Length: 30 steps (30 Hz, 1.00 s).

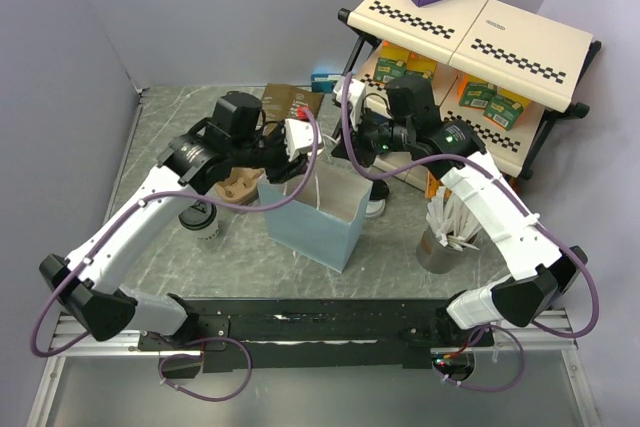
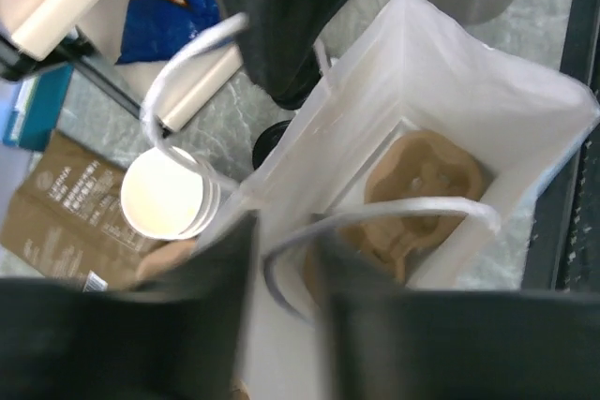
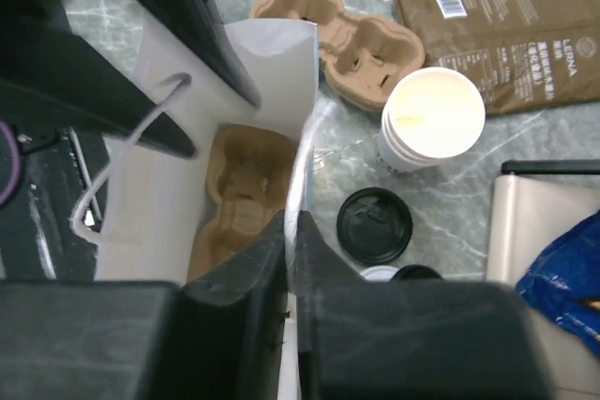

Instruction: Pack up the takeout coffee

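– So, where is the takeout coffee (image 1: pixel 203 219) standing?
– On the table left of the paper bag (image 1: pixel 310 235), upright with its lid on, tucked under the left forearm (image 1: pixel 150 209); the right wrist view shows only part of its lid
– How would it handle, do you reckon?
– Light if empty, top-heavy if filled, and I can't tell which. The paper wall is thin, so a hard squeeze would dent it, and the black lid might pop off. I'd take it gently round the body, just below the lid, and carry it upright
– And the jaws?
– The right gripper (image 3: pixel 292 231) is closed almost to a slit, pinching one of the bag's handle loops. The left gripper (image 2: pixel 286 259) stands part-way open astride a stretch of rim and a handle loop; nothing looks clamped in it
– Room inside?
– A pulp carrier (image 3: pixel 246 196) lies on the bag's floor, wells up, so the cup would have to go straight down into a well. The mouth is narrow with soft paper walls, and a handle loop arches over it and could snag
– Outside the bag?
– Crowded behind and beside it: a second carrier (image 3: pixel 347 35), a stack of open cups (image 3: pixel 431 121), a loose lid (image 3: pixel 375 224), a brown pouch (image 3: pixel 511 35). The cup's own side looks freer, though the forearm overhangs it
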{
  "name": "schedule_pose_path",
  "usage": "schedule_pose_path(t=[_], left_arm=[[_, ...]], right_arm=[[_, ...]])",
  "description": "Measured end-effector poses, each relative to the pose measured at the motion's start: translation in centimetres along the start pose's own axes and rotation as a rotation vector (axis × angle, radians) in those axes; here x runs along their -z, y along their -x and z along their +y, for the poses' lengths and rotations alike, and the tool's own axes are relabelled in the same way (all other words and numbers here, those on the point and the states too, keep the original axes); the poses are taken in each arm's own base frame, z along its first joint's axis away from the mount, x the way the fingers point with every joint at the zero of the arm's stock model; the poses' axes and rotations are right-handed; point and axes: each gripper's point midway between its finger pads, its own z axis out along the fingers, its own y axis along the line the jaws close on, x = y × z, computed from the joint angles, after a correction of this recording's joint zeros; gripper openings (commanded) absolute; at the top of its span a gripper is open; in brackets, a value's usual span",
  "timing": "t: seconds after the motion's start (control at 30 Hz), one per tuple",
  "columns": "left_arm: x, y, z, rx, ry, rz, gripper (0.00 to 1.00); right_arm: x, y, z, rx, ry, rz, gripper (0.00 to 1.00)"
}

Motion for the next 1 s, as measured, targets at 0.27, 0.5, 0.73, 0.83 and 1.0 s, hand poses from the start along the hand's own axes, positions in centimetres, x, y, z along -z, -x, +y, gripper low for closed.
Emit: schedule_pose_path(t=[0.27,0.5,0.73,0.83,1.0], left_arm=[[1.4,3.2,-1.4,0.013,-0.075,-0.094,0.01],[9.3,11.8,-1.0,-0.053,0.054,-0.350,0.01],[13.2,16.7,-0.5,-0.103,0.113,-0.481,0.01],[12.8,17.1,0.0,-0.098,0.114,-0.484,0.01],[12.0,17.2,0.7,-0.092,0.116,-0.473,0.01]], right_arm=[[1.2,3.1,-0.2,0.021,-0.022,-0.069,0.00],[3.3,8.0,-0.9,0.086,-0.079,-0.182,0.00],[3.5,12.4,-1.8,0.116,-0.081,-0.255,0.00],[4.9,14.9,-1.9,0.149,-0.099,-0.313,0.00],[6.4,16.9,-1.6,0.190,-0.120,-0.378,0.00]])
